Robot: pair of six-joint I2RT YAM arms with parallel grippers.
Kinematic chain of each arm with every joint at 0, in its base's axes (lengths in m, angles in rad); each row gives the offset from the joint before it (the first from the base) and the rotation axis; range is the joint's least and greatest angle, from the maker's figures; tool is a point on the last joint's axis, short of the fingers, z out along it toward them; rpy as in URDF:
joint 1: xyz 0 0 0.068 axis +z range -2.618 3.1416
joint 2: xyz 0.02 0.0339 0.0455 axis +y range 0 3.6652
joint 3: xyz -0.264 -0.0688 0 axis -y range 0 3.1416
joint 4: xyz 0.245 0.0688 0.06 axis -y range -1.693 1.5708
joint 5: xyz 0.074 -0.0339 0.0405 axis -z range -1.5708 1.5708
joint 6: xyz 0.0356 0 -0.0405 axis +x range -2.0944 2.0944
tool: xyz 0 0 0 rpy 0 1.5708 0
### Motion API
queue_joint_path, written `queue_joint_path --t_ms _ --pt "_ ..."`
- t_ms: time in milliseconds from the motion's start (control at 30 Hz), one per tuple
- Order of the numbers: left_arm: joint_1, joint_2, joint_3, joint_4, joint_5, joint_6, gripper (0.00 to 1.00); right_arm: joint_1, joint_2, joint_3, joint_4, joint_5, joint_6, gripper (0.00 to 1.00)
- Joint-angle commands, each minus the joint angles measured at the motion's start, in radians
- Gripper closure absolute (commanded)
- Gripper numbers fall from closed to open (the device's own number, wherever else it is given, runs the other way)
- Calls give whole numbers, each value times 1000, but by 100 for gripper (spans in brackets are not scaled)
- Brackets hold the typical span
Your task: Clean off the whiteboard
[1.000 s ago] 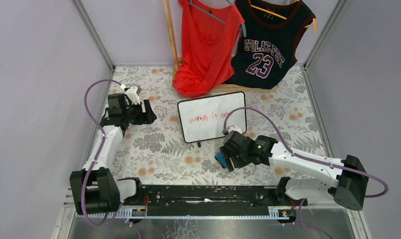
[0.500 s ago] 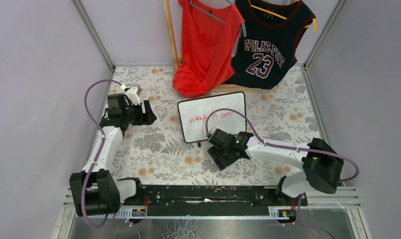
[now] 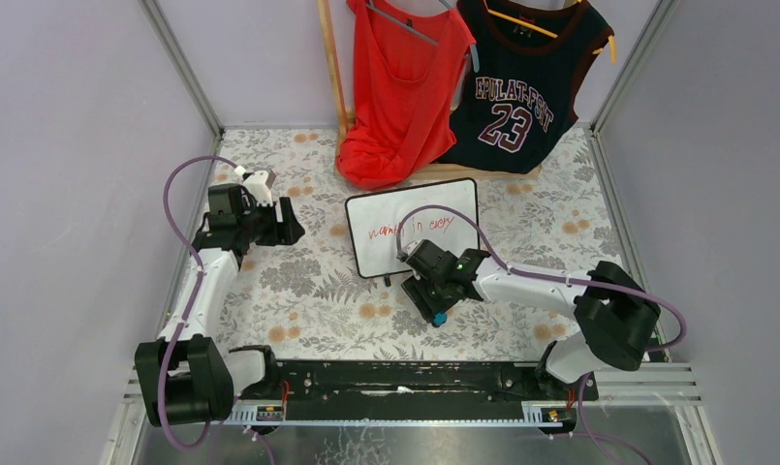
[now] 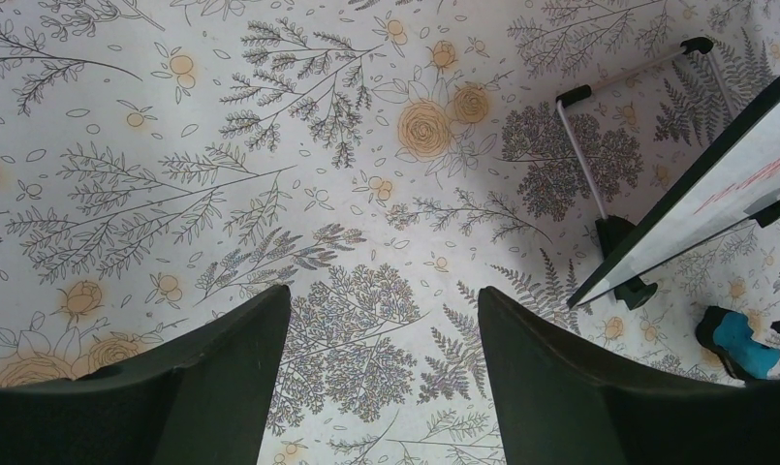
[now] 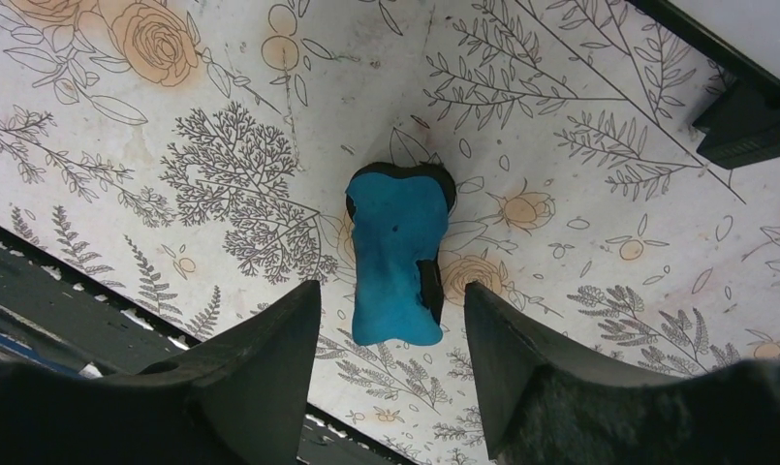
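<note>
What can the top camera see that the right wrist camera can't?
Only the top view: the red writing on the whiteboard, the red top, the number 23 jersey and the left arm. Only the right wrist view: the blue eraser's black edge, between the open right fingers. Both: the eraser, the flowery cloth, the whiteboard's frame.

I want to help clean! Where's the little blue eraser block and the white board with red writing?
Little blue eraser block (image 5: 395,254): right wrist view, middle.
Black-framed white board (image 3: 378,254): top external view, near the middle.
</note>
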Motion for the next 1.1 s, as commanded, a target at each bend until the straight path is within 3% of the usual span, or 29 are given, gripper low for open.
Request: queue_joint_path --t_ms 0,800,1067 --pt "-5 -15 -12 -2 20 16 30 -5 24 31 31 -24 -26 39" --pt "-6 -2 -13 -4 13 17 30 -6 82 8 75 -43 -28 55" --pt "-5 4 -15 -4 16 20 30 -6 87 0 77 -46 -28 71"
